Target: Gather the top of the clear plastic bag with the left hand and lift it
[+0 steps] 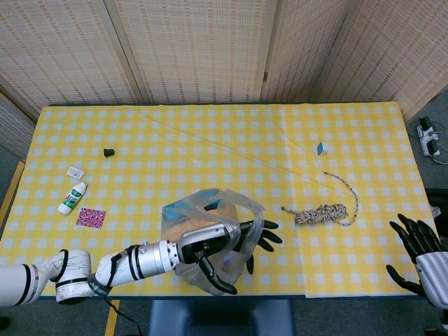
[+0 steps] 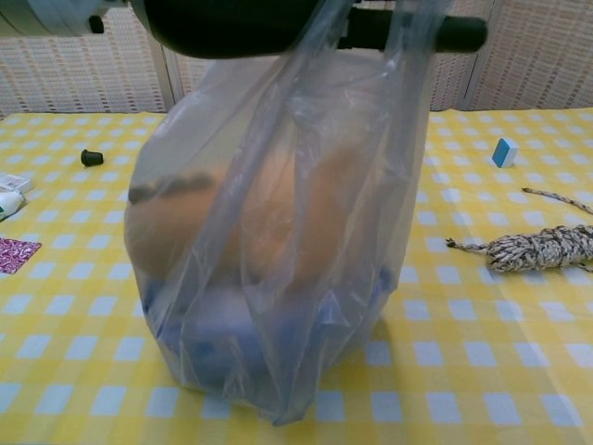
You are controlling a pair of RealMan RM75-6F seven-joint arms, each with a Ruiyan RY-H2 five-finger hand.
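Note:
The clear plastic bag stands on the yellow checked table near its front edge, with orange and blue things inside. In the chest view the bag fills the middle, its bottom on the cloth. My left hand is at the bag's top, fingers spread and stretched rightwards, thumb hanging low and apart. Loose film from the bag's mouth drapes over and between the fingers; no firm grip shows. My right hand hovers at the table's front right corner, fingers apart, holding nothing.
A coil of speckled rope lies right of the bag, a small blue block behind it. On the left are a black cap, a white bottle, a small white packet and a purple patterned square.

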